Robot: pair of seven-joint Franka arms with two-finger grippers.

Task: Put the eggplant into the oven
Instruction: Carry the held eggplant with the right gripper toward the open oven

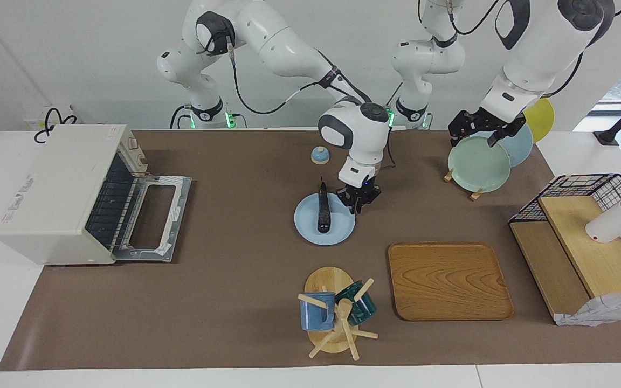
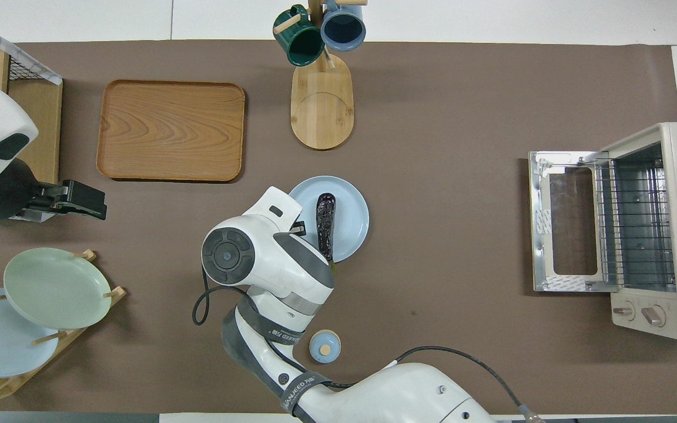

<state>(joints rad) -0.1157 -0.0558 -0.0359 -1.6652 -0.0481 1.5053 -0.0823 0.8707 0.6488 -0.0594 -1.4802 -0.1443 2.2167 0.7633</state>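
The eggplant [image 1: 323, 210], long and dark purple, lies on a light blue plate [image 1: 337, 229] in the middle of the table. It also shows in the overhead view [image 2: 325, 222]. My right gripper [image 1: 359, 205] hangs low at the plate's rim, beside the eggplant on the side toward the left arm's end, apart from it and holding nothing. In the overhead view its own wrist hides it. The cream-white oven [image 1: 54, 188] stands at the right arm's end with its door [image 1: 151, 218] folded down and the wire rack [image 2: 638, 226] showing. My left gripper [image 1: 476, 134] is open and empty, raised near the plate rack.
A wooden tray [image 1: 449, 280] and a mug tree [image 1: 337, 315] with two mugs lie farther from the robots than the plate. A rack with plates [image 1: 477, 164] and a wire shelf [image 1: 585, 237] stand at the left arm's end. A small blue lidded pot [image 1: 319, 155] sits nearer to the robots.
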